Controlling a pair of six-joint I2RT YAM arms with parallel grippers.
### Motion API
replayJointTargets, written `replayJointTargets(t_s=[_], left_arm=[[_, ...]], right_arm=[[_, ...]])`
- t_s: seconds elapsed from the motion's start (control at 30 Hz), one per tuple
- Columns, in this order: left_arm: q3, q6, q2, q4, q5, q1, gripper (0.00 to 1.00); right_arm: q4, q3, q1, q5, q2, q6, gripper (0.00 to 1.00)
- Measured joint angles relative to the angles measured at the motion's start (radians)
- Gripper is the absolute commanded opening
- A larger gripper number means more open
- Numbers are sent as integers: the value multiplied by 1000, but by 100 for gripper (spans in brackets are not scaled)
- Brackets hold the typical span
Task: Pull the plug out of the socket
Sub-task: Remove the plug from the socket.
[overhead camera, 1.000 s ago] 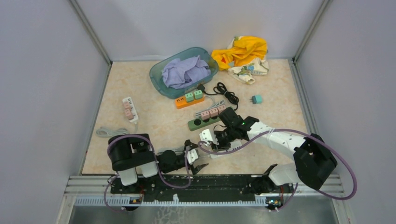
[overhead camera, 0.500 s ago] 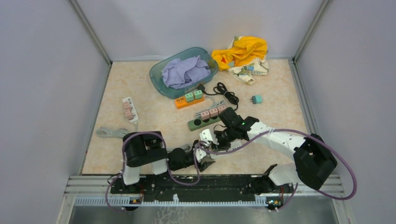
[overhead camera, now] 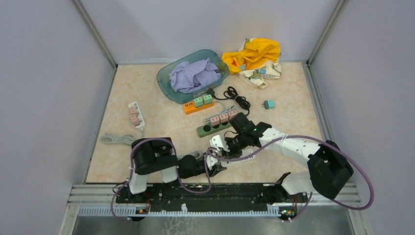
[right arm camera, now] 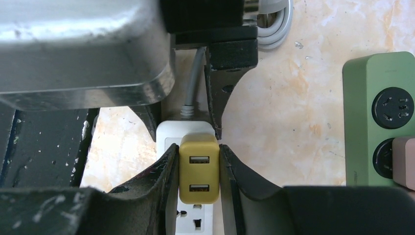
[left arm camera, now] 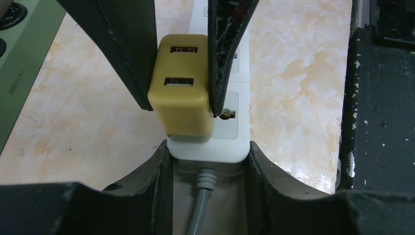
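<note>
A white power strip, the socket [left arm camera: 232, 128] [right arm camera: 169, 135] [overhead camera: 216, 143], lies near the table's front edge with a mustard-yellow USB plug [left arm camera: 182, 98] [right arm camera: 198, 177] seated in it. My right gripper [right arm camera: 198, 147] [overhead camera: 230, 145] is shut on the plug, one finger pressed against each side. My left gripper [left arm camera: 208, 152] [overhead camera: 214, 163] is shut on the strip's cable end, its fingers touching both sides where the grey cable [left arm camera: 203, 205] leaves. In the top view the plug is hidden under the right gripper.
A green power strip [overhead camera: 204, 129] with pink plugs lies just behind; its visible end is left of the right gripper. Farther back are an orange strip [overhead camera: 191, 107], a teal basin [overhead camera: 164, 83] of purple cloth, black cord [overhead camera: 237, 96], yellow cloth [overhead camera: 254, 56], a small teal adapter [overhead camera: 268, 104]. At left lie a white strip [overhead camera: 136, 115] and coiled grey cable [overhead camera: 116, 139].
My left arm swung right to the white strip's cable end and its jaws closed from wide open onto the strip. The right gripper stayed shut on the plug without moving.
</note>
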Motion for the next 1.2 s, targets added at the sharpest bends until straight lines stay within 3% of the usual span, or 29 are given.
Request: replayJointTargets(t_s=[0.17,0.23,0.43,0.7,1.0,1.2], left_arm=[[1,-6,2,0,-2,0,4],[1,-7,2,0,-4,0,0],[-12,-18,1,1,-21,0,0],[-14,-34,1,2,-23,3,0],[-23,-35,-8,4,-20,7,0],[-29,-45,-8,4,-8,14,0]], right_arm=[[4,-2,-2,-10,0,11,0],[10,-3,-2,-10,0,21,0],[13,-7,-31,-24,0,27,0],[-13,-23,-64,-115,0,-112,0],[64,-13,-3,-65,24,34,0],[41,-13,-58,-94,23,19,0]])
